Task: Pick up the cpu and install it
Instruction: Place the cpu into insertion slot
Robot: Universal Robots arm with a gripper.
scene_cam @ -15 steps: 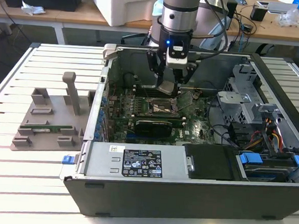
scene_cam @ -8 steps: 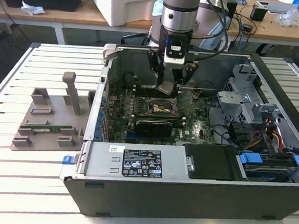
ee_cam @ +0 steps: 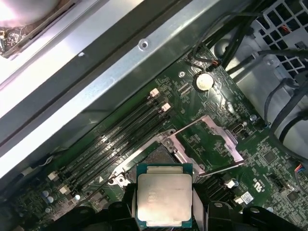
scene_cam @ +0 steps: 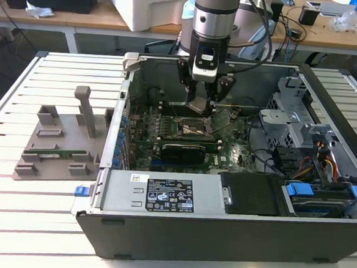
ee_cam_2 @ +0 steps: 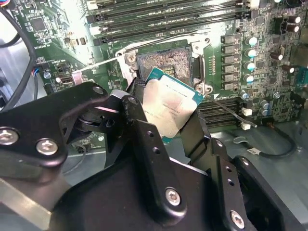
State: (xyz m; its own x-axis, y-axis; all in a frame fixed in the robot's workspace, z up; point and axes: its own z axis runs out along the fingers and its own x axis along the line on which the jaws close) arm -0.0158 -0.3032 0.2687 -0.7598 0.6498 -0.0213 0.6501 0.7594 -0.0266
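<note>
**Exterior view.** The gripper [scene_cam: 201, 104] is inside the open computer case [scene_cam: 159, 228]. It pinches the cpu [scene_cam: 198, 105], which hangs above the socket [scene_cam: 190, 130] and clear of it. The grey holder block [scene_cam: 61, 144] is well apart, outside the case.

**Second wrist view.** The cpu [ee_cam_2: 171, 103] sits between the two fingers [ee_cam_2: 144, 139], which press on opposite edges. The chip is tilted, with one corner overlapping the bare socket [ee_cam_2: 163, 62] beyond the fingertips. Level the chip and square its edges to the socket frame. Judged a delicate seat: lower it without pressing or sliding.

**First wrist view.** The cpu [ee_cam: 164, 197] is just short of the socket [ee_cam: 158, 161]. The raised load plate [ee_cam: 207, 144] stands to one side of the fingers and the memory slots [ee_cam: 120, 134] to the other, so room is narrow. The case wall [ee_cam: 120, 62] lies beyond the slots, so keep your travel vertical.
</note>
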